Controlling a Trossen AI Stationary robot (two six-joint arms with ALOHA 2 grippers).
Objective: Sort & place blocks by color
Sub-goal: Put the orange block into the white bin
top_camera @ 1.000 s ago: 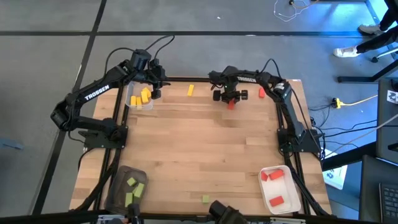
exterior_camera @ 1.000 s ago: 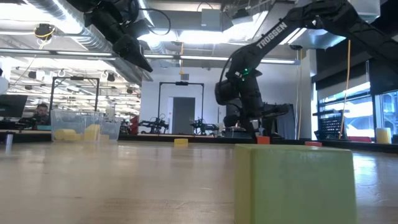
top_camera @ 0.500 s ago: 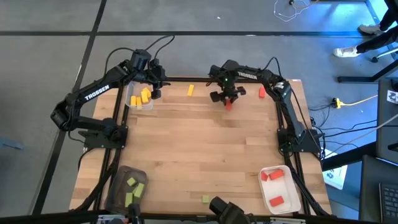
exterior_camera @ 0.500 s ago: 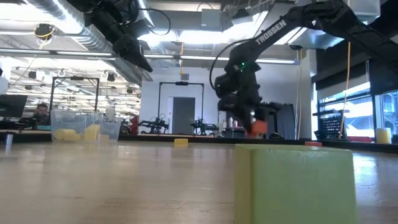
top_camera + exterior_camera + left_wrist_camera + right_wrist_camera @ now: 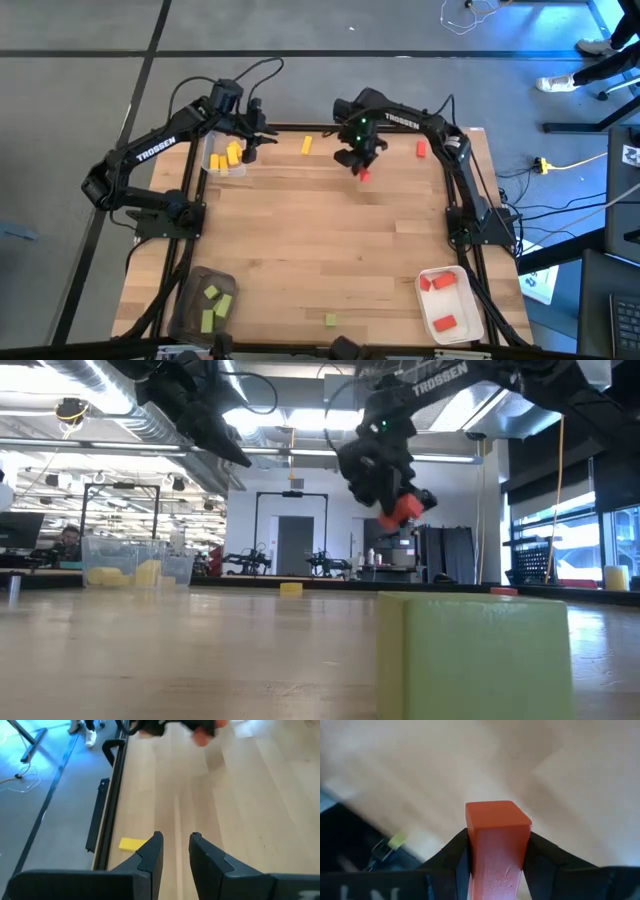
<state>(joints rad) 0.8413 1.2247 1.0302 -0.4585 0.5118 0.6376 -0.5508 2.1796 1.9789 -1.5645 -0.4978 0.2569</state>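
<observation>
My right gripper (image 5: pixel 362 170) hangs above the far middle of the table, shut on a red block (image 5: pixel 404 510). My left gripper (image 5: pixel 256 141) is open and hovers high beside the clear tray (image 5: pixel 213 165) of yellow blocks at the far left; its fingers (image 5: pixel 153 851) hold nothing. Loose blocks lie flat on the wood: a yellow block (image 5: pixel 307 145), also in the left wrist view (image 5: pixel 132 843), a red block (image 5: pixel 421 149) near the far right, and a green block (image 5: pixel 330 319) at the near edge, large in the low view (image 5: pixel 470 655). My right gripper pinches the red block (image 5: pixel 497 835) between its two fingers, one on each long side, with the block's free end sticking out past the fingertips. The block is lifted clear of the table and sits tilted in the hold (image 5: pixel 404 510).
A dark tray (image 5: pixel 192 300) with green blocks sits at the near left corner. A white tray (image 5: pixel 462 305) with red blocks sits at the near right corner. Bare wood stretches across the table's middle (image 5: pixel 330 235). Black frame posts stand at both sides.
My right gripper has risen from table level, lifting the red block clear of the wood, and has shifted slightly toward the table's left while tipping. The left gripper has stayed beside the clear tray.
</observation>
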